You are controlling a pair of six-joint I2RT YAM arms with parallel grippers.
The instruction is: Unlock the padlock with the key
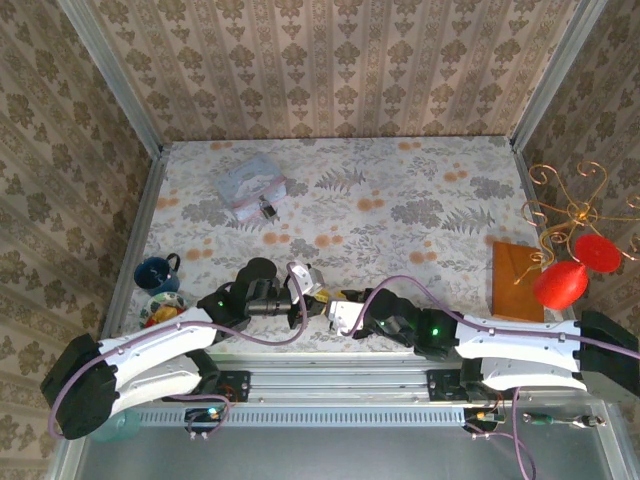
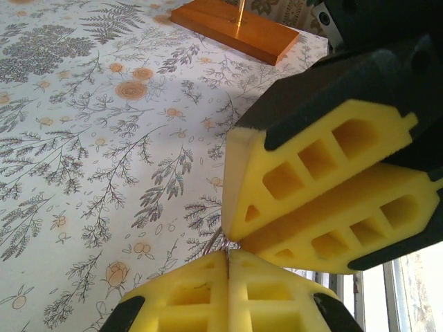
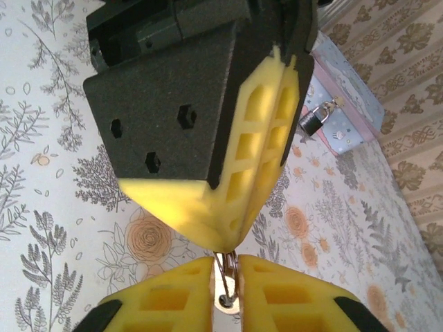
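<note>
The key is clamped by the closed left gripper as the right gripper closes on it above a floral table enclosed by patterned wallpaper.

You see only a sliver of the key; rest hidden inside the right tool and left tool.

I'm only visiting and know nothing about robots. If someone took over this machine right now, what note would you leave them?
Left claw: shut, pinching the key.
Right claw: closing on the same key. The two claws meet tip to tip above the table's near edge, which looks like a hand-over.
Padlock: hanging shut on the pale blue tin, far across the table, to the left, untouched.
Done: key picked up.
Left: settle the key in one claw, carry it to the padlock, insert, turn.
</note>
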